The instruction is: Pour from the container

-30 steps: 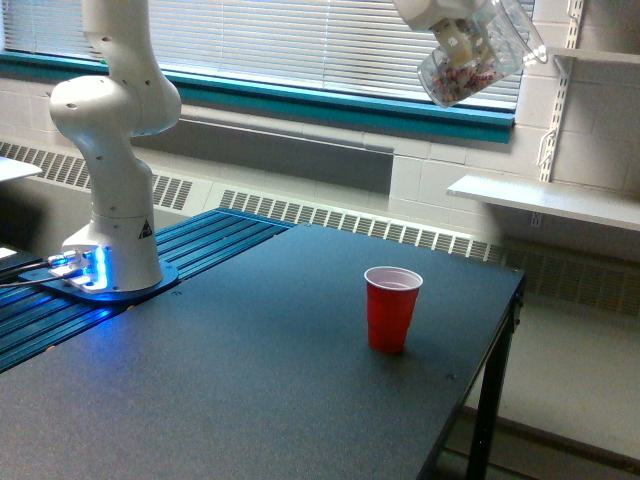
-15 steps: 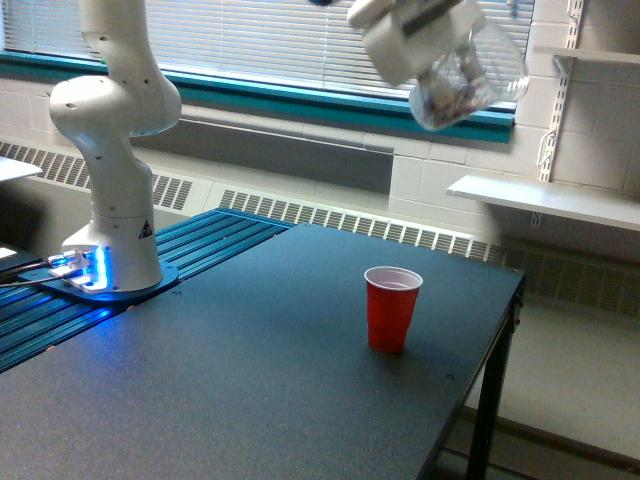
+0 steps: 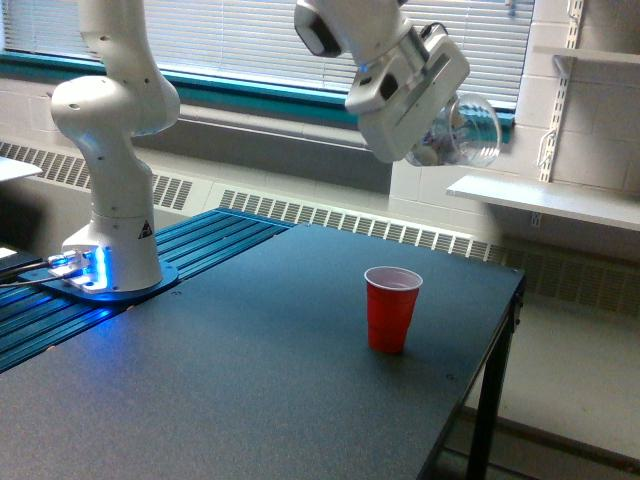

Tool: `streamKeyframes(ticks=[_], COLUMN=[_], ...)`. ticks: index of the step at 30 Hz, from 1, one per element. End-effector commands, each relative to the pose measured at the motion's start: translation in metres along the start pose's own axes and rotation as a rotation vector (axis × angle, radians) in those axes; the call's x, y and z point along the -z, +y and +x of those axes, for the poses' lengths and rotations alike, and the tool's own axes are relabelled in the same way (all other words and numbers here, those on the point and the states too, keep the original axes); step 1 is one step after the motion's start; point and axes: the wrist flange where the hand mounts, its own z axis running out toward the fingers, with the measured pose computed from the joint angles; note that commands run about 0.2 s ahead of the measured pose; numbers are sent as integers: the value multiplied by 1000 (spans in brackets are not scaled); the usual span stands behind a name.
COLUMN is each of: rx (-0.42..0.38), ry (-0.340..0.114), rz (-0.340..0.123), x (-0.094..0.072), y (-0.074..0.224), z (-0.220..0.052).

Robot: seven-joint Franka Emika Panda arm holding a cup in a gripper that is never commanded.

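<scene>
Hanging up near the top of the shot, the white glossy arm has its boxy pincer point(image 3: 432, 128) pinched on the clear cup point(image 3: 462, 131), though the fingers themselves are mostly hidden behind the blocky wrist so I can't make out how they sit on it. The clear cup is see-through plastic, round, tipped well over on its side with the rounded end pointing toward the exterior view's right. You can just about see some small pale and pinkish bits through the wall, kinda blurry. It's high in the air, well above the table point(image 3: 250, 380) and a bit to the exterior view's right of the red cup point(image 3: 391, 308).

The red cup is opaque shiny plastic, tapered, standing upright near the table's far right part, nothing touching it. The table top is a dark, matte, slightly speckled slab with a thin black leg at the right corner.

The arm's base point(image 3: 105, 250) is a smooth white column with a blue glow at the foot, sitting on a ribbed blue platform point(image 3: 200, 250) at the exterior view's left. Slatted blinds point(image 3: 250, 40) behind.
</scene>
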Motion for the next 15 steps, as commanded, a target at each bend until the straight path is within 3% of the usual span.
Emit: streamKeyframes(ticks=[1,5,11,15], rx=[-25,-74,-104,-124], ry=[-48,-81,-100,-115], rz=[47,55,6,20], x=[-4,-14,-31,-36], y=[11,24,50,56], z=[-12,-20,-27,-31])
